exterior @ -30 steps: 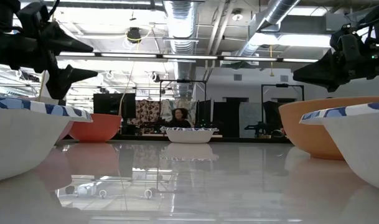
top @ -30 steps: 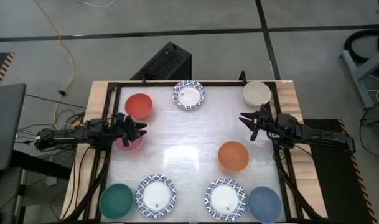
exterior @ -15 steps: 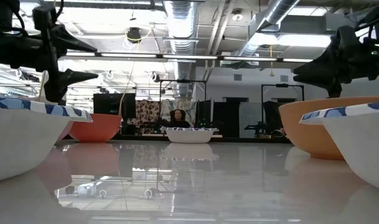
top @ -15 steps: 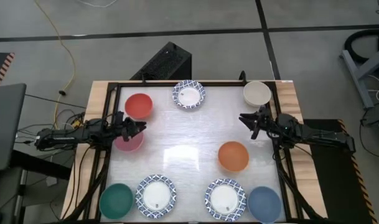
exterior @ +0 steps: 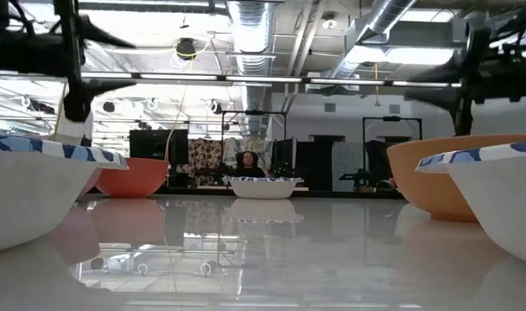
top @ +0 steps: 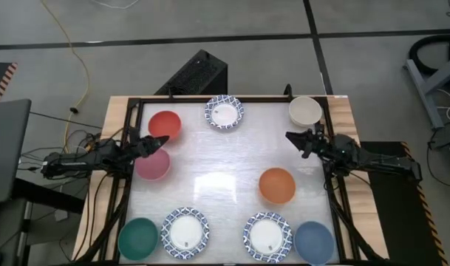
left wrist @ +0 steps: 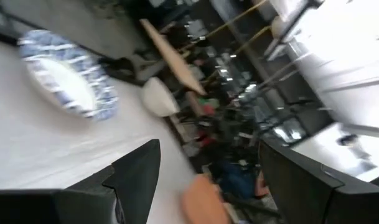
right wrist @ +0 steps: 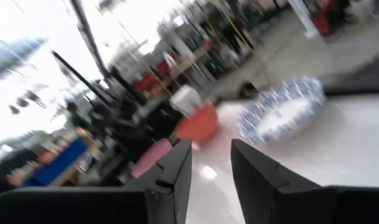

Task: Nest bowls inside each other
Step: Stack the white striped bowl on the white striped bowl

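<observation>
Nine bowls rest on their bases on the white table. Red (top: 165, 125), patterned white (top: 225, 112) and cream (top: 305, 110) stand along the far side. Pink (top: 152, 165) is at the left and orange (top: 277, 185) at the right. Green (top: 138, 238), two patterned ones (top: 185, 232) (top: 267, 236) and blue (top: 314, 241) line the near edge. My left gripper (top: 162, 140) (left wrist: 208, 146) hangs open above the pink bowl's far rim, holding nothing. My right gripper (top: 290, 137) (right wrist: 210, 144) hangs open below the cream bowl in the high view, with only a narrow gap and nothing in it.
A black frame (top: 132, 103) borders the table, with wooden strips at the left and right edges. The table's middle (top: 217, 170) is bare and glossy. A person (exterior: 245, 161) shows in the room beyond the far edge.
My left gripper has risen from just over the pink bowl, drifted a little toward the far edge, and rolled about its pointing line. My right gripper has risen straight up and rolled too, so its fingers now look stacked from above. No bowl has moved.
</observation>
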Robot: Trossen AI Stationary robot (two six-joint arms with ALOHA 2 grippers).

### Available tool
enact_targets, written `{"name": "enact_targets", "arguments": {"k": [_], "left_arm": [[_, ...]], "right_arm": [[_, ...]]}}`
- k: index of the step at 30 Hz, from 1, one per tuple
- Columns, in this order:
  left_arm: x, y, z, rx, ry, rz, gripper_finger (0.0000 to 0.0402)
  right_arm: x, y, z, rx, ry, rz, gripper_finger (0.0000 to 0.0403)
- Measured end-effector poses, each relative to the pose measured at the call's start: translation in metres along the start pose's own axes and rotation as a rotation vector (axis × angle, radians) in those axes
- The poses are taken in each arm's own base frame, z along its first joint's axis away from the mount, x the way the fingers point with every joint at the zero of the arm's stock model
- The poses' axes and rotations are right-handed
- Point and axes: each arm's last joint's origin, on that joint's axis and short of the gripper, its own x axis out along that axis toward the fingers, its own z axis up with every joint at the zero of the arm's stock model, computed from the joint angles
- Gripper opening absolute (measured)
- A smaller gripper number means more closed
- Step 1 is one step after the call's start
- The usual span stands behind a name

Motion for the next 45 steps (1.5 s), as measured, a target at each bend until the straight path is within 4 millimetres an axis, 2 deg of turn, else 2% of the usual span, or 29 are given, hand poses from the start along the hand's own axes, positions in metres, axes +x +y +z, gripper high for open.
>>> {"name": "enact_targets", "arguments": {"k": [5,13,17,23,28,32,38,45], "left_arm": [[0.0,-0.027,0.021,0.049,-0.038,-0.046,0.0261],[0.017,-0.079,0.05,0.183,0.066,0.002,0.0261],[0.031,-0.108,0.061,0.235,0.233,0.041,0.0261],[0.05,-0.157,0.084,0.283,0.435,0.032,0.0261],[0.055,-0.192,0.105,0.359,0.504,-0.033,0.0261],[0.053,-0.206,0.117,0.418,0.524,-0.027,0.0261],[0.045,-0.206,0.122,0.456,0.522,0.033,0.0261],[0.044,-0.198,0.117,0.48,0.589,0.117,0.0261]], "right_arm": [[-0.002,0.014,0.015,-0.048,-0.113,0.101,0.0134],[-0.007,0.055,0.062,-0.186,-0.181,0.162,0.0134],[0.0,0.078,0.081,-0.269,-0.086,0.149,0.0134],[0.025,0.113,0.094,-0.333,0.16,0.156,0.0134],[0.048,0.141,0.092,-0.407,0.34,0.218,0.0134],[0.066,0.161,0.082,-0.483,0.429,0.28,0.0134],[0.089,0.184,0.057,-0.601,0.589,0.31,0.0134],[0.11,0.193,0.022,-0.689,0.788,0.274,0.0134]]}}
